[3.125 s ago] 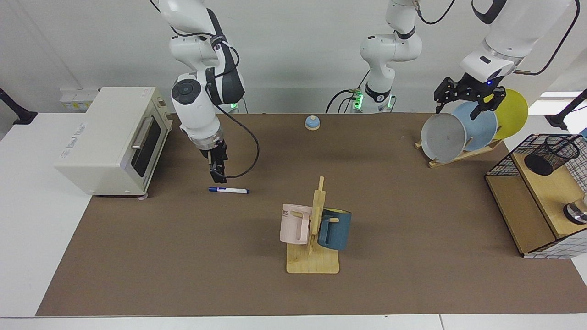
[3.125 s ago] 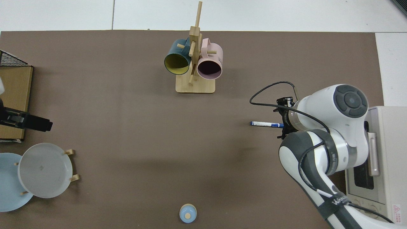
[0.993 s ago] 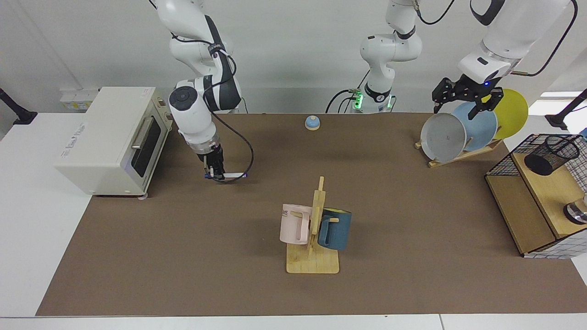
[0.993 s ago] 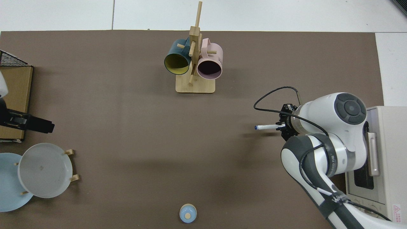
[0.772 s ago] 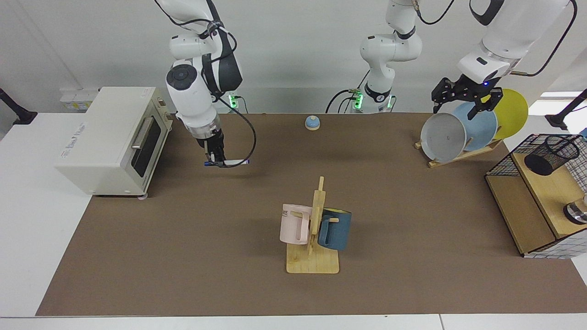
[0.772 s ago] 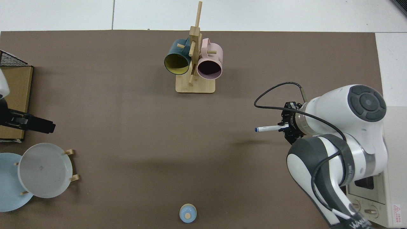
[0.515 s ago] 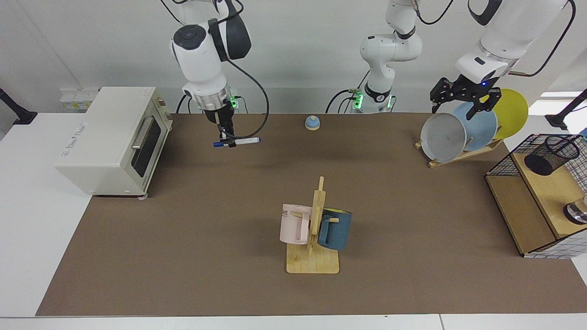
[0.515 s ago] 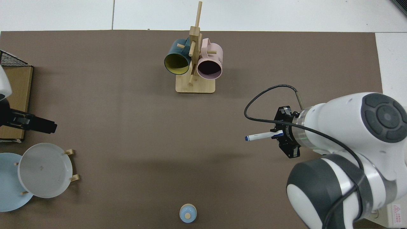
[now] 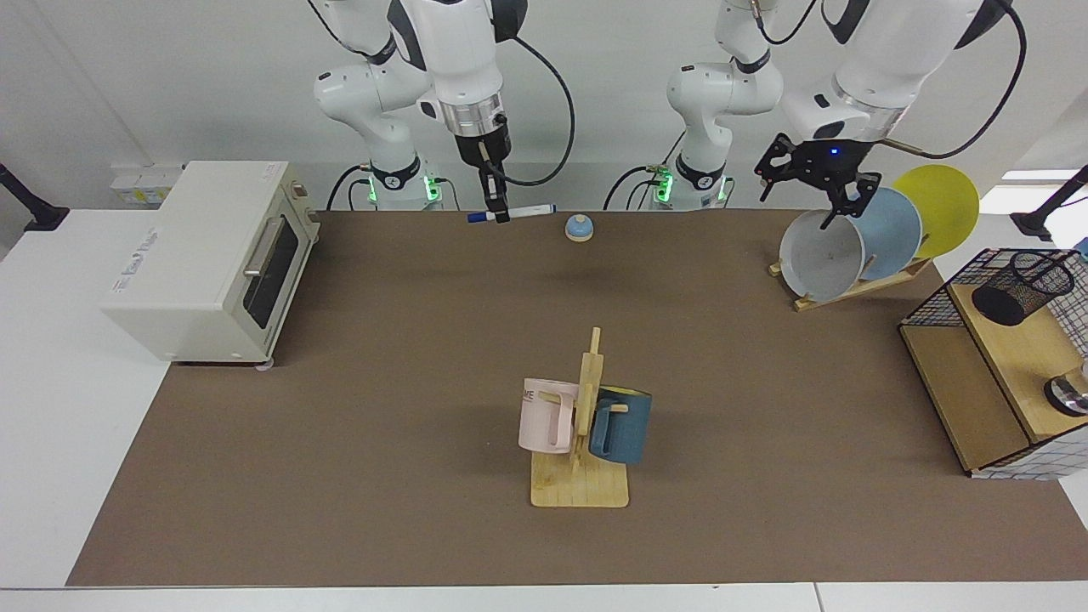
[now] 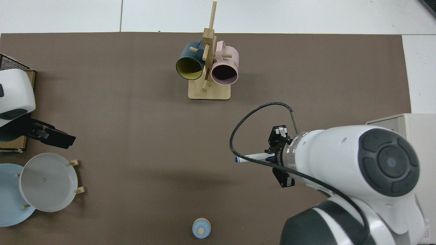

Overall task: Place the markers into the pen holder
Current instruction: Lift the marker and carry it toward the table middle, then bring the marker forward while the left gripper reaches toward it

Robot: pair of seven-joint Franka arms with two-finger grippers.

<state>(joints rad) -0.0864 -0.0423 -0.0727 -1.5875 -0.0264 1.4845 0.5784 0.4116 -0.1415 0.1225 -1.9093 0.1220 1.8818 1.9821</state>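
Markers here are a single slim white marker (image 9: 511, 212), which the right claw (image 9: 499, 212) is clamping near its dark-capped end and carrying level, high above the worktop (image 9: 357, 442) and well apart from the pen holder (image 9: 1022, 287). It looks light, stiff and smooth-barrelled, so an off-centre pinch is holding the long free end level; a hold nearer the middle would probably steady it further. The pen holder is standing upright on the wire shelf (image 9: 977, 382), far across the worktop. The left claw (image 9: 812, 189) is hanging spread open, gripping nothing, much nearer the pen holder, over the plates (image 9: 854, 242).
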